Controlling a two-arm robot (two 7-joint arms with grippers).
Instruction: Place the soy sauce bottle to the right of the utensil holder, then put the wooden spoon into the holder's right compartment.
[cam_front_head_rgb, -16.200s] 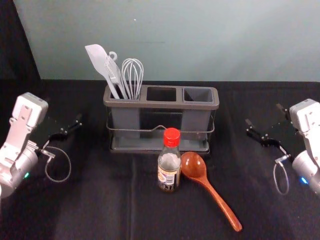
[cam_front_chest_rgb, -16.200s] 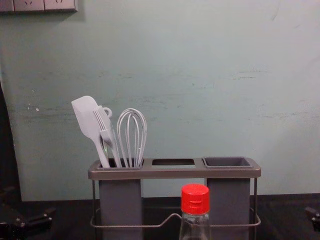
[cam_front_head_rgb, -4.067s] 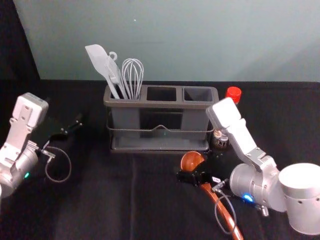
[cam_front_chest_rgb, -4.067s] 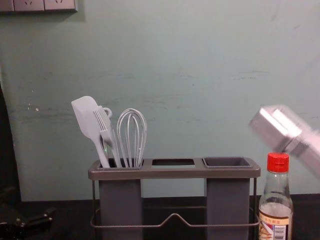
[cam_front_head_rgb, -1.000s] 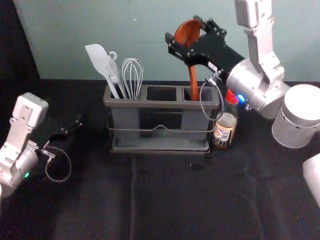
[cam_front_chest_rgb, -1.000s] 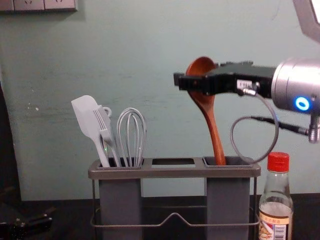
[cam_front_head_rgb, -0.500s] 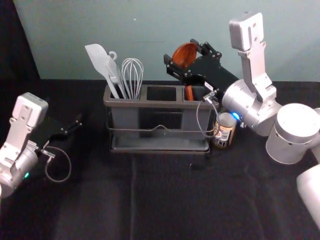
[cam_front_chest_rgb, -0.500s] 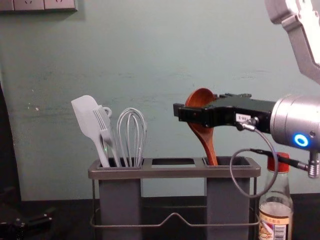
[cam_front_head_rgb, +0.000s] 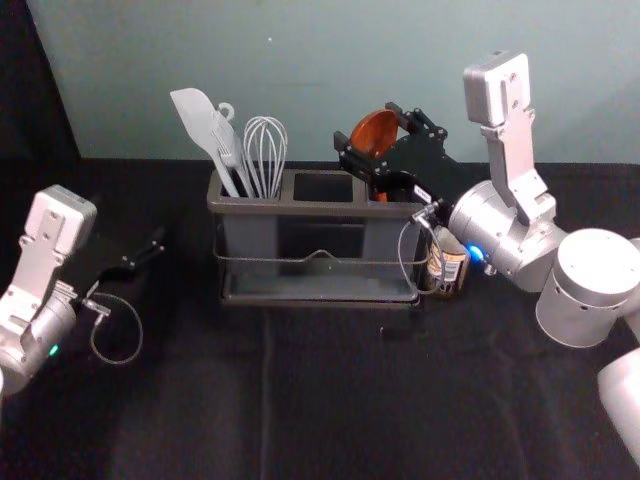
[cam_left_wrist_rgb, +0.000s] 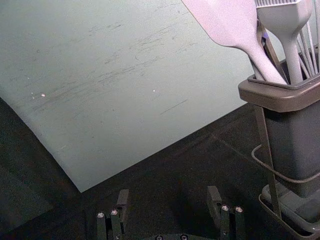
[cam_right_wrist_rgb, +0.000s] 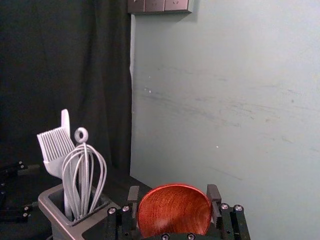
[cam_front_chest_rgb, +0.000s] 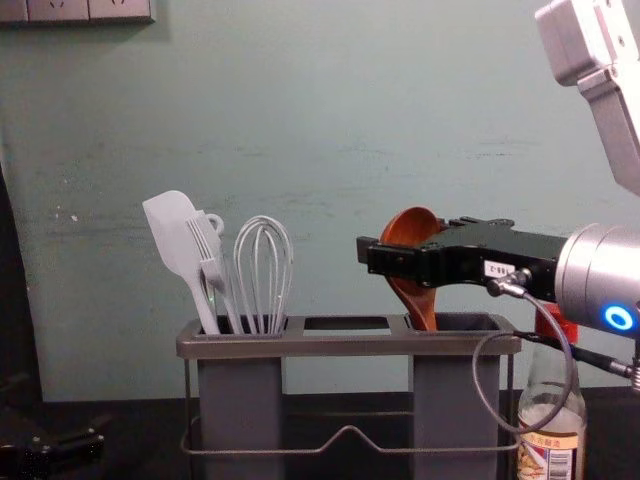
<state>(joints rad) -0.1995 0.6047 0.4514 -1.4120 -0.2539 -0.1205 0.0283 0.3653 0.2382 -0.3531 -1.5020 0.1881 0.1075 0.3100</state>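
As right end effector (cam_front_head_rgb: 366, 126) clasps spoon (cam_front_chest_rgb: 410, 230), whisk (cam_front_head_rgb: 266, 155) leftward

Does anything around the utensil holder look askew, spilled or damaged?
I see no spill or damage. The soy sauce bottle stands upright right of the holder. The wooden spoon leans slightly in the right compartment, gripped by the right pincer. Only a small dark patch on the cloth looks odd; I can't identify it.

Bottle (cam_front_chest_rgb: 545, 460) right of holder (cam_front_chest_rgb: 345, 347); spoon (cam_front_chest_rgb: 410, 230) in right compartment (cam_front_chest_rgb: 457, 400).
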